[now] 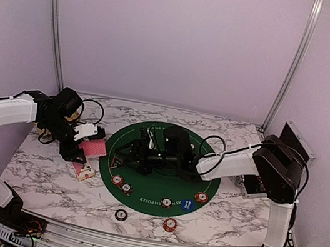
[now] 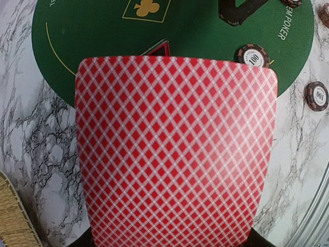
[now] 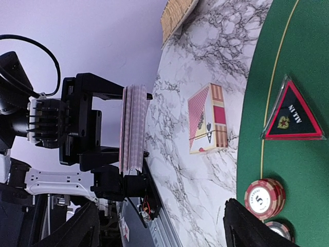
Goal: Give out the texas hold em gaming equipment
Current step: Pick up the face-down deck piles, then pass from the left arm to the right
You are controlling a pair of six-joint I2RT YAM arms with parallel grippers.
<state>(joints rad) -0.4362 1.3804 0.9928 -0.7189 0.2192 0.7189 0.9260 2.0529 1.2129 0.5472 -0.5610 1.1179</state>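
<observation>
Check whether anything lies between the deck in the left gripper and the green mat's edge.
The card box does. The deck, clamped in the left gripper, hangs beside the mat's left edge. The card box lies on the marble between them.

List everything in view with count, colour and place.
Cards: one deck, red-backed, in the left gripper.
Card box: one, red-white, marble left of mat.
Chips: six spots, red and dark; four on mat, two on marble.
Button: one, blue, mat's near edge.
Marker: one, black-red triangle, mat's left.
Mat: one, green, centre.
Basket: one, tan, far left.
Case: one, black, far right.
Left gripper: shut on cards.
Right gripper: open, over mat.
</observation>
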